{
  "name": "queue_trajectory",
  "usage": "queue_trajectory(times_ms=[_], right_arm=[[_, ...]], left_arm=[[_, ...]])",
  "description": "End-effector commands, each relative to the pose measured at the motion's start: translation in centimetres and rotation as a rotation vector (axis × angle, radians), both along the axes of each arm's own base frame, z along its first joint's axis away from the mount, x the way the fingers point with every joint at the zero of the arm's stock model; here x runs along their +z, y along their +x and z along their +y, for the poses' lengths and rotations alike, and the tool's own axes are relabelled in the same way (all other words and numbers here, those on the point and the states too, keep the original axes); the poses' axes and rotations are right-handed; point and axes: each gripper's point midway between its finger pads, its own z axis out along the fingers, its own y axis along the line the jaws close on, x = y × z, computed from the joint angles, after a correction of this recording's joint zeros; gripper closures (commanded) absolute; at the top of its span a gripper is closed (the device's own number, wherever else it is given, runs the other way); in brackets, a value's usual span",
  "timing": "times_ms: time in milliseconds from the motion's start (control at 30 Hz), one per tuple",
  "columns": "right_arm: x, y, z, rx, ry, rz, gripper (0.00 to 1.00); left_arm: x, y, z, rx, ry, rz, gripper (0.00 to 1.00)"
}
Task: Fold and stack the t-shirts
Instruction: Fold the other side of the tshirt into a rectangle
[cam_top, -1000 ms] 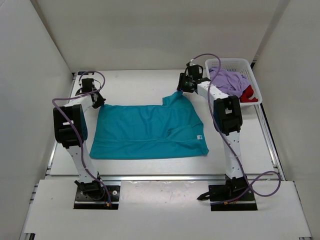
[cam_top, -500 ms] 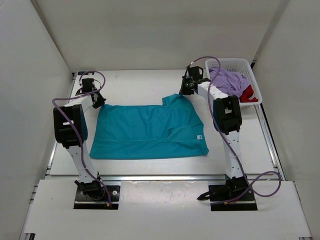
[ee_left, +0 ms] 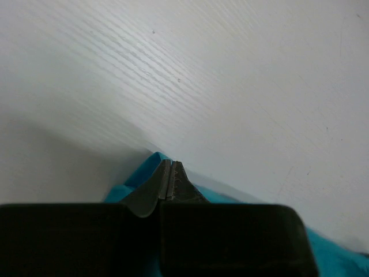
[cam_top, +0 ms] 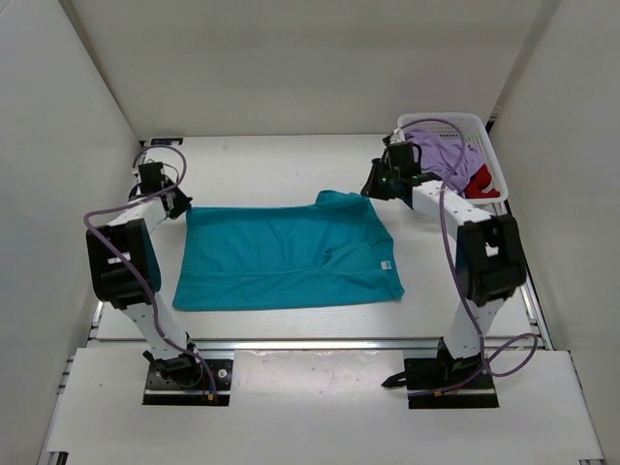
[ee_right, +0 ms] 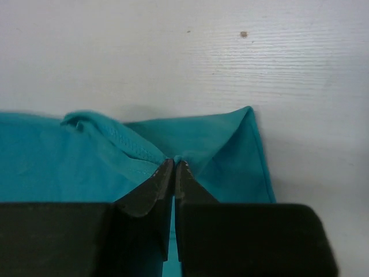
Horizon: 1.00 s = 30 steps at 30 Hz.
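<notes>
Fingers (ee_right: 151, 191) of the right gripper (ee_right: 174, 167) are pressed together, and the teal t-shirt (ee_right: 69, 161) puckers right at their tips, so that is a pinch on cloth beside the stitched hem. Over on the left gripper (ee_left: 170, 173) the fingers (ee_left: 151, 193) are closed too, with a teal corner bunched around the tips; it looks like a grip, though the bite is thin.

Working out from the near edge of the desk (cam_top: 271, 160), the shirt's near hem lies flat and straight, well short of the arm bases. Mid-cloth there is a crease and a doubled-over flap on the right side. At the shirt's far edge each arm holds a corner, left gripper (cam_top: 174, 201) and right gripper (cam_top: 373, 186). Beyond them, in the far right corner, the white basket (cam_top: 484, 131) holds the lavender t-shirt (cam_top: 441, 155) and the red t-shirt (cam_top: 481, 182).

Here is the danger: such small bites could slip the moment both arms lift. If the right pinch has only one layer, that flap drags and the fold comes out crooked.
</notes>
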Motion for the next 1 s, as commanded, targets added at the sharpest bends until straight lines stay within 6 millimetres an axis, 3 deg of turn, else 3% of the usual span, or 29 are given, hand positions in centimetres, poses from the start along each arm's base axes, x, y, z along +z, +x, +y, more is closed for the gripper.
queue_trajectory(times_ms=[0, 67, 100, 200, 267, 300, 333, 400, 633, 667, 833, 967], right_arm=[[2.8, -1.3, -1.4, -0.046, 0.058, -0.085, 1.00], [1.7, -3.4, -2.0, -0.054, 0.058, -0.055, 1.00], [2.8, -4.0, -2.0, -0.059, 0.066, -0.081, 1.00], [2.7, -6.4, -2.5, -0.062, 0.055, -0.078, 1.00], [2.5, -8.5, -2.5, -0.052, 0.041, -0.082, 1.00], [1.8, -9.5, -2.8, -0.054, 0.020, -0.069, 1.00], [2.2, -10.2, -2.7, -0.054, 0.017, -0.079, 1.00], [1.9, -12.0, -2.9, -0.052, 0.015, -0.079, 1.00], [0.9, -16.4, -3.8, -0.059, -0.004, -0.081, 1.00], [1.6, -16.7, -3.6, -0.055, 0.002, -0.105, 1.00], [-0.5, -19.6, -4.5, -0.069, -0.027, -0.081, 1.00], [-1.6, -21.6, -3.9, -0.041, 0.004, -0.093, 1.00]], left_arm=[[3.2, -0.4, 0.0, 0.003, -0.023, -0.102, 1.00], [4.0, -1.0, 0.1, 0.014, -0.033, -0.120, 1.00], [3.3, -1.6, -0.2, 0.016, -0.045, -0.108, 1.00], [4.7, -2.5, 0.0, 0.018, -0.048, -0.148, 1.00], [4.4, -3.6, 0.2, 0.019, -0.043, -0.134, 1.00], [5.6, -3.7, 0.3, 0.023, -0.040, -0.163, 1.00], [4.6, -4.8, 0.3, 0.029, -0.048, -0.137, 1.00], [5.5, -5.9, 0.3, 0.027, -0.043, -0.169, 1.00], [6.4, -9.4, 0.8, 0.078, -0.074, -0.220, 1.00], [5.8, -10.0, 0.6, 0.078, -0.079, -0.209, 1.00], [4.5, -11.7, 0.3, 0.077, -0.068, -0.181, 1.00], [3.0, -12.8, 1.1, 0.116, -0.064, -0.144, 1.00]])
